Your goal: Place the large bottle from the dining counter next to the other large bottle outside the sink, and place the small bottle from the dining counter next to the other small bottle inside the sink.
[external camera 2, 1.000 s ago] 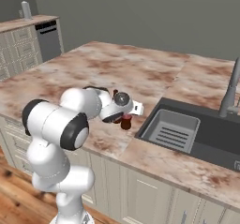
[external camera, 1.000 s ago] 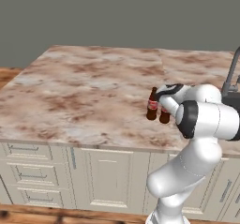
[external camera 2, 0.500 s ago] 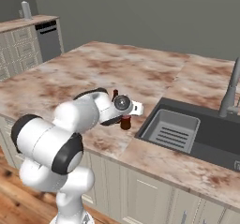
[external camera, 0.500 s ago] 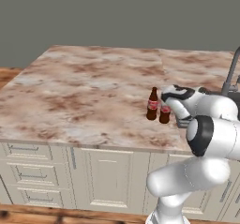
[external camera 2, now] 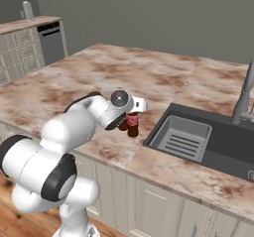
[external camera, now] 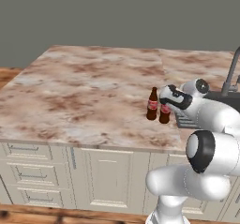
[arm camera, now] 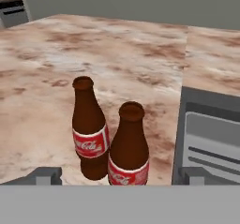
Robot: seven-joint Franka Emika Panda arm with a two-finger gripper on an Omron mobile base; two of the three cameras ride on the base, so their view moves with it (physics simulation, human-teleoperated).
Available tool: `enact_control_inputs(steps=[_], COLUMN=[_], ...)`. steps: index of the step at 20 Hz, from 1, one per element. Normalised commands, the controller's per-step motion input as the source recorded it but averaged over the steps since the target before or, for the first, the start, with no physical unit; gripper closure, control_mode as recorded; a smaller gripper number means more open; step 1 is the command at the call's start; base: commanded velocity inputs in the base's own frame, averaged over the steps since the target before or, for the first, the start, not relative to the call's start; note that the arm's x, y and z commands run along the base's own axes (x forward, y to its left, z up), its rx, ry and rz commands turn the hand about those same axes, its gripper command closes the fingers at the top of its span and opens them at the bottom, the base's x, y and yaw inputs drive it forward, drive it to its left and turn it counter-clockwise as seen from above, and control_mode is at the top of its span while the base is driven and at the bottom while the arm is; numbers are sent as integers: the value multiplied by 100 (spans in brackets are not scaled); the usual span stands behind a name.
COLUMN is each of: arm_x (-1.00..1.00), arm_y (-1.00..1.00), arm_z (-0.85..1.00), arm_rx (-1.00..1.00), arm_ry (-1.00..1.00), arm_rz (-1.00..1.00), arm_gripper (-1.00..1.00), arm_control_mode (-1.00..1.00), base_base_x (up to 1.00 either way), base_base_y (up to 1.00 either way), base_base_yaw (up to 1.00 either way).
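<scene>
Two large brown bottles with red labels stand upright side by side on the pinkish marbled counter (external camera: 84, 92), just left of the sink (external camera 2: 225, 149). The farther bottle (arm camera: 90, 129) (external camera: 152, 104) and the nearer bottle (arm camera: 128, 148) (external camera: 164, 114) almost touch. My gripper (arm camera: 119, 176) (external camera: 169, 96) hovers in front of and slightly above the nearer bottle, open, its fingertips (arm camera: 47, 175) wide on either side and touching nothing. In the right base view my hand covers most of the bottles (external camera 2: 132, 126). The small bottles are out of view.
The dark sink basin holds a lighter grey slotted insert (external camera 2: 182, 137), and a tall faucet (external camera 2: 243, 99) stands at its far side. Pale cabinets with drawers (external camera: 37, 171) run under the counter. A separate pale counter (external camera 2: 30, 25) sits at the back left.
The jaws have opened wide off the nearer bottle, which now stands free beside the other. My arm's elbow has swung round while the hand stayed near the bottles.
</scene>
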Motion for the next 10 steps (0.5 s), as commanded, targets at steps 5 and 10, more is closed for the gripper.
enact_control_inputs(steps=[5,10], arm_x=[-19,-36], arm_y=[42,27], arm_z=[17,3], arm_rx=[-1,0], arm_ry=[12,6], arm_rz=[0,0], arm_gripper=[-100,-100], arm_control_mode=[-100,-100], base_base_x=[0,0], base_base_y=[0,0], base_base_yaw=[0,0])
